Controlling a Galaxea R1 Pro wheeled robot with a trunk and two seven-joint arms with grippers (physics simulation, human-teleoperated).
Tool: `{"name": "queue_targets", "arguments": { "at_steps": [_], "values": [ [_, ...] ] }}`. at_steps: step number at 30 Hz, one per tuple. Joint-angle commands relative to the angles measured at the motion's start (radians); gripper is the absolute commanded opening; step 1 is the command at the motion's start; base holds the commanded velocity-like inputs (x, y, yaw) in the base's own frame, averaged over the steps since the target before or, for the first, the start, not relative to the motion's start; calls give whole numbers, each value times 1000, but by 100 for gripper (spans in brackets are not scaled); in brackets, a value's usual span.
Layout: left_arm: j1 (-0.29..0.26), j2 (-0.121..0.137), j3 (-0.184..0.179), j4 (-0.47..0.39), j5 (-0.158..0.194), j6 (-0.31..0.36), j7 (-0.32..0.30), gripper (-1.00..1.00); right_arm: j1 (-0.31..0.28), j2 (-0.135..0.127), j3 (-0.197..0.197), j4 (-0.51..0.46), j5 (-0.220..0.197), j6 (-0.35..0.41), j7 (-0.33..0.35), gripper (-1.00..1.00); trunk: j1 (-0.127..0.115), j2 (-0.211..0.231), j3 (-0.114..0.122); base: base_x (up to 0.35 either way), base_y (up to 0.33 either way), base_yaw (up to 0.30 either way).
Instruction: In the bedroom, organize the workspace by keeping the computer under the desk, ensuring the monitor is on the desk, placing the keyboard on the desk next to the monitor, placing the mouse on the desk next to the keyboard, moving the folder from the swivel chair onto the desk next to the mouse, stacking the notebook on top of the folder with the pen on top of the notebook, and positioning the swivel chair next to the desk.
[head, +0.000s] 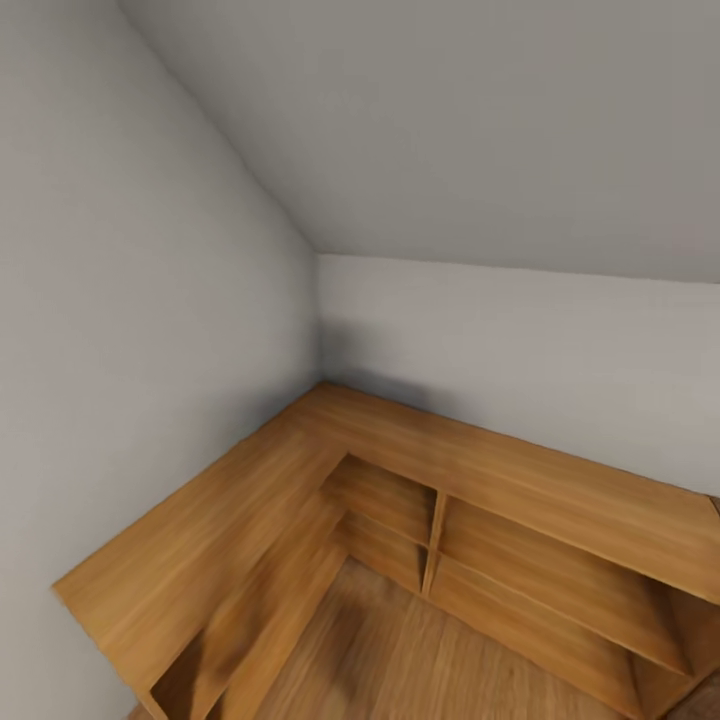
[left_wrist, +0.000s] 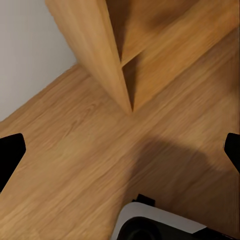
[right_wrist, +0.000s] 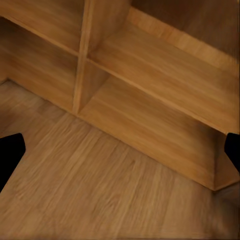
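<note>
I face a corner of the bedroom under its sloped grey-white ceiling (head: 450, 120). The desk, chair, computer and the other task things are out of view. My left gripper (left_wrist: 120, 152) hangs open over the wood floor (left_wrist: 75, 150), its black fingertips (left_wrist: 10, 155) spread to the frame's edges with nothing between them. My right gripper (right_wrist: 120, 152) is open too, above the floor in front of a low wooden shelf; its fingertips (right_wrist: 10, 155) are at the left and right edges.
A low L-shaped wooden shelf unit (head: 250, 480) wraps the corner along both grey walls, with open compartments (head: 390, 500) facing me. Its end panel (left_wrist: 100, 55) stands close to the left arm. My white and black base (left_wrist: 160, 225) is just below.
</note>
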Motion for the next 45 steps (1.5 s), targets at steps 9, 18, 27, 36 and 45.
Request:
{"name": "queue_targets", "arguments": {
  "at_steps": [9,18,27,36,45],
  "values": [
    [0,1,-10,-2,4,-1,8,100,-1,0,9,1,-10,-3,-2,100,1,-2,1,0,0,-296],
    [0,1,-10,-2,3,-1,7,100,-1,0,9,1,-10,-2,-2,100,1,-2,4,0,0,-296],
    [0,1,-12,-2,3,-1,7,100,-1,0,9,1,-10,-2,-1,100,1,-2,7,0,0,-297],
    [0,1,-12,-2,3,0,7,100,-1,0,9,1,-10,-2,0,100,1,-2,10,0,0,-297],
    [0,1,-12,-2,3,0,7,100,-1,-8,9,1,-11,-2,33,100,1,-2,13,0,0,-297]
  ]
}}
